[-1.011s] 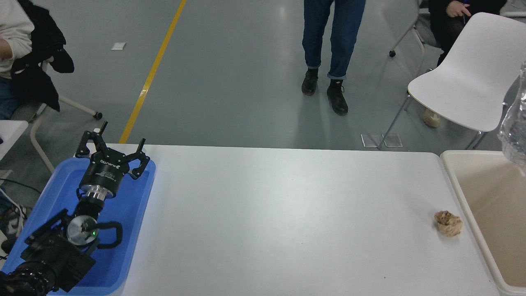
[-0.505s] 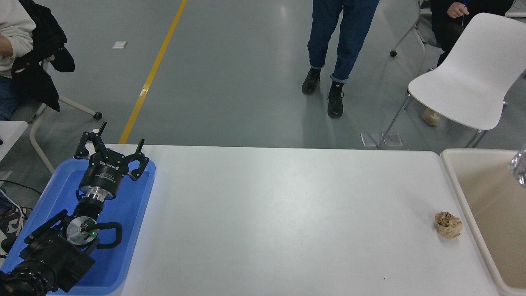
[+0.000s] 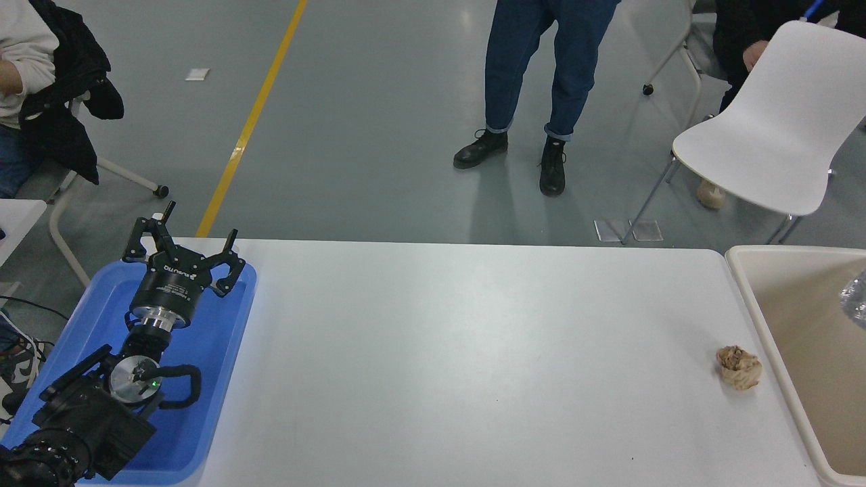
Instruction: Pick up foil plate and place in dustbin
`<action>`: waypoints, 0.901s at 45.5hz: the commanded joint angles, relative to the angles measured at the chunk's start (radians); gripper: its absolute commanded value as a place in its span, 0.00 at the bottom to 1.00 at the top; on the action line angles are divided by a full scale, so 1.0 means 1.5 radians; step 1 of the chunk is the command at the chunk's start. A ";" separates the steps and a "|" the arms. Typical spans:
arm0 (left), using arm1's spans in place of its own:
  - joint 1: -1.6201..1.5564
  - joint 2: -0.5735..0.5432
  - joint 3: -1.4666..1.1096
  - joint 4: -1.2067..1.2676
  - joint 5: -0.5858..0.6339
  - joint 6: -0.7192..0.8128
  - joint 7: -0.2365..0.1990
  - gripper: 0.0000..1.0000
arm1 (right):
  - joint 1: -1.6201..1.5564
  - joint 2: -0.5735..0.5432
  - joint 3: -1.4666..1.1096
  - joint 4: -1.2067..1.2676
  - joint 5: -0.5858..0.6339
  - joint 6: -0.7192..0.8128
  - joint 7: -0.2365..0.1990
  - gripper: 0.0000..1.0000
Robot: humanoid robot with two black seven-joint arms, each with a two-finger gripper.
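**Foil at the bin's right edge**

I see only a sliver of the foil plate [image 3: 855,301], cut off by the picture's right edge, over the dustbin [image 3: 744,284] interior (whether it rests inside or hangs above, I cannot tell). My right arm is out of view. The left gripper [image 3: 183,253] sits parked over the blue tray [image 3: 203,379], fingers spread wide, holding nothing. A brown crumpled paper ball [image 3: 738,367] lies on the table [image 3: 473,365] just beside the dustbin.
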 commanded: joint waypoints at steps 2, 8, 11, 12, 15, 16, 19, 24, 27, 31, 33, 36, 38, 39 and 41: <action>0.000 0.000 0.000 0.000 0.000 0.000 0.000 1.00 | -0.113 0.078 0.090 -0.121 0.003 -0.038 -0.026 0.00; 0.000 0.000 0.000 0.000 0.000 0.000 0.000 1.00 | -0.123 0.094 0.093 -0.122 0.003 -0.079 -0.033 0.00; 0.000 0.000 0.000 0.000 0.000 0.000 0.000 1.00 | -0.132 0.103 0.092 -0.123 0.003 -0.096 -0.034 0.00; 0.000 0.000 0.000 0.000 0.000 0.000 0.000 1.00 | -0.134 0.104 0.093 -0.123 0.003 -0.100 -0.034 0.00; 0.000 0.000 0.000 0.000 0.000 0.000 0.000 1.00 | -0.137 0.105 0.093 -0.122 0.003 -0.108 -0.034 0.00; 0.000 0.000 0.000 0.000 0.000 0.000 0.000 1.00 | -0.137 0.105 0.093 -0.122 0.003 -0.110 -0.034 0.00; 0.000 0.000 0.000 0.000 0.000 0.000 0.000 1.00 | -0.139 0.109 0.093 -0.122 0.004 -0.111 -0.033 0.00; 0.000 0.000 0.000 0.000 0.000 0.000 0.000 1.00 | -0.139 0.110 0.093 -0.121 0.004 -0.111 -0.033 0.02; 0.000 0.000 0.000 0.000 0.000 0.000 0.000 1.00 | -0.135 0.106 0.094 -0.121 0.004 -0.116 -0.033 0.39; 0.000 0.000 0.000 0.000 0.000 0.000 0.000 1.00 | -0.129 0.101 0.095 -0.120 0.004 -0.126 -0.032 0.86; 0.000 0.000 0.000 0.000 0.000 0.000 0.000 1.00 | -0.128 0.102 0.097 -0.120 0.004 -0.127 -0.032 0.87; 0.000 0.000 0.000 0.000 0.000 0.000 0.000 1.00 | -0.128 0.102 0.106 -0.118 0.004 -0.127 -0.032 0.88; 0.000 0.000 0.000 0.000 0.000 0.000 0.000 1.00 | -0.128 0.102 0.115 -0.116 0.004 -0.127 -0.032 0.88; 0.000 0.000 0.000 0.000 0.000 0.000 0.000 1.00 | -0.128 0.102 0.120 -0.115 0.004 -0.127 -0.032 0.88; 0.000 0.000 0.000 0.000 0.000 0.000 0.000 1.00 | -0.129 0.102 0.130 -0.112 0.004 -0.127 -0.032 0.89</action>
